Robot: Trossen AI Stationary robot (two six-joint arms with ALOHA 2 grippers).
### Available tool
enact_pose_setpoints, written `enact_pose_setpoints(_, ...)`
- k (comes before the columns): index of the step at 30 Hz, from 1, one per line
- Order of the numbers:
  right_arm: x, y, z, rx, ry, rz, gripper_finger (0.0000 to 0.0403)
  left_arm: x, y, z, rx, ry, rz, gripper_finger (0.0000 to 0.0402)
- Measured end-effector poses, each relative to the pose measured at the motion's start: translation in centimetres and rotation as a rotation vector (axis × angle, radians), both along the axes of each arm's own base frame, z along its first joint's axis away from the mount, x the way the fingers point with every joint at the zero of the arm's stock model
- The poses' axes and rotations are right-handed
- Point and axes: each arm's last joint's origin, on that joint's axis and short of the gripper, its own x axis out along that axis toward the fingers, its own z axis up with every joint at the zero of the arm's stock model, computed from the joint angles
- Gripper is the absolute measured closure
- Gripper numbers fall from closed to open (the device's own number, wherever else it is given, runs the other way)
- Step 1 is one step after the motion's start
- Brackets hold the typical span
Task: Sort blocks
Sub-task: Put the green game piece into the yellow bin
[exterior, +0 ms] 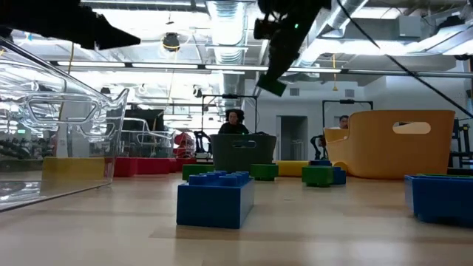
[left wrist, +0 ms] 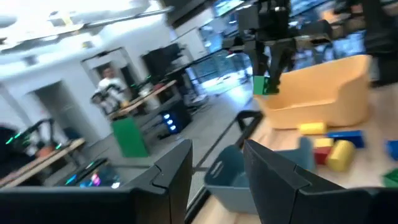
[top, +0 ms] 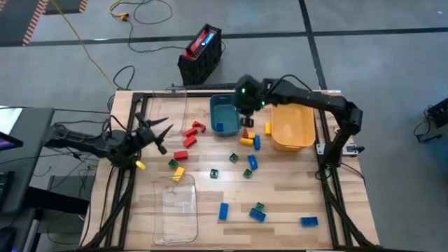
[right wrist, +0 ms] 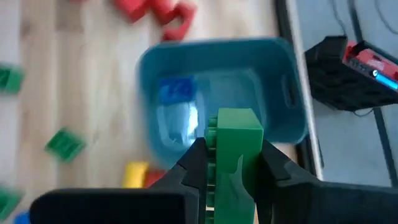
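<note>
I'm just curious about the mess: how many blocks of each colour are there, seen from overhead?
Red blocks: 5
Yellow blocks: 4
Green blocks: 6, one of them held in the right fingers
Blue blocks: 6, one of them in the teal bin
Total: 21, give or take one where the reds crowd together.

The right arm reaches in from the worktop's [top: 280,210] right edge, elbow bent, its right claw [right wrist: 233,163] raised above the worktop's far middle, fingers clamped on a green block [right wrist: 236,152]. The left arm is raised over the worktop's left edge, left claw [top: 157,133] partly parted, holding nothing.
</note>
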Motion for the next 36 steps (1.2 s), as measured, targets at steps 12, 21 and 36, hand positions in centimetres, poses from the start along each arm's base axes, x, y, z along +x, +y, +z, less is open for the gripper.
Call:
enact_pose_setpoints(12,0.3,-2.4,-4.7,-0.122,-0.348,0.095,0.0321,-0.1,0.8,0.1,-0.061,-0.056,0.092,0.0262)
enact_pose_setpoints(21,0.2,-3.9,-7.4,-0.035,-0.433,0.157,0.0321,-0.2,0.5,-0.6,-0.097,-0.021,0.126,0.0262)
enact_pose_setpoints(36,-1.8,-5.5,-9.4,0.102,-0.387,0.201,0.0318,0.0,1.2,0.2,-0.126,-0.126,0.185,0.0262)
